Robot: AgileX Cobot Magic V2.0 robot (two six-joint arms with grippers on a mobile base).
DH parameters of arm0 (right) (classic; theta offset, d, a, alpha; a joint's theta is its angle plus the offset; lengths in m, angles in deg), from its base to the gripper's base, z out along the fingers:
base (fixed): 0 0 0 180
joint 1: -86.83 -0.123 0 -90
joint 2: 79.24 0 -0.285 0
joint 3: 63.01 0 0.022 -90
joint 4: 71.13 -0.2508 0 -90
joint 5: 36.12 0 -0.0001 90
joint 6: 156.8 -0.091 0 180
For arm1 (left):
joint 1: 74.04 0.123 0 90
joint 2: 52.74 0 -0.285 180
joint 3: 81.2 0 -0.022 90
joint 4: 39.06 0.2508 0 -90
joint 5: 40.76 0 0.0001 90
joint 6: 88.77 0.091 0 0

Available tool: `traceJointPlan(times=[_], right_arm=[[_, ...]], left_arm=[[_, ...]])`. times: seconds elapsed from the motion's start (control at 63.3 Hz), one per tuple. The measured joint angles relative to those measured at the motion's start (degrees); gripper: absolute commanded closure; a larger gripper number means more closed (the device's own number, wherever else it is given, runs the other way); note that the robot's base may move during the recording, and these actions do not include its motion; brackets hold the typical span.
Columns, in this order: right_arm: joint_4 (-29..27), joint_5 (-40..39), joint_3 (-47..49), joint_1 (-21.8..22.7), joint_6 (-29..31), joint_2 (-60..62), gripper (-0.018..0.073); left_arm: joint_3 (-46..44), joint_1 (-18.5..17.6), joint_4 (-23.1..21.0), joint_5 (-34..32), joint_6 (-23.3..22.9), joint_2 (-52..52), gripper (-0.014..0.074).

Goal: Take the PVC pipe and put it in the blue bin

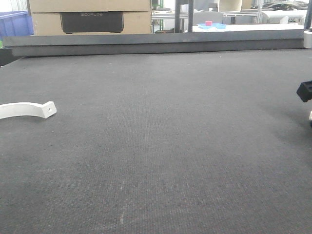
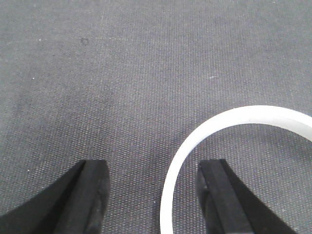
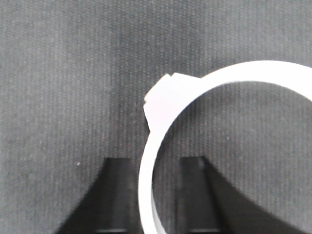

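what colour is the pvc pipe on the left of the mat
Plain white. The PVC pipe shows best in the exterior front-facing view.

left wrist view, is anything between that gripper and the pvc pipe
Nothing visible stands between them. The left gripper is open, and the PVC pipe curves in between its fingers, close to the one on the picture's right. Only bare grey mat lies around it.

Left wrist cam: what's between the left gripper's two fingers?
In the left wrist view, the PVC pipe arcs through the gap of the open left gripper, close to the picture-right finger but apart from it. The rest is bare grey mat.
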Motion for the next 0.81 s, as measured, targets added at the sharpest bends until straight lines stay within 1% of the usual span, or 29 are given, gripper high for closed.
traceJointPlan(times=[0.142,0.316,0.442,0.6,0.805], right_arm=[[0.0,-0.9,0.0,0.0,0.0,-0.1,0.0605],[0.1,-1.4,0.0,0.0,0.0,-0.1,0.0659],[0.1,-1.5,0.0,0.0,0.0,-0.1,0.0728],[0.1,-1.0,0.2,-0.1,0.0,0.4,0.0728],[0.1,4.1,3.3,-2.0,0.0,5.5,0.0728]], left_arm=[[0.0,0.0,0.0,-0.1,0.0,0.0,0.0277],[0.0,0.0,0.0,-0.2,0.0,0.0,0.0277],[0.0,0.0,0.0,-0.2,0.0,0.0,0.0277],[0.0,0.0,0.0,0.1,0.0,0.0,0.0277],[0.0,0.0,-0.3,1.4,0.0,0.0,0.0277]])
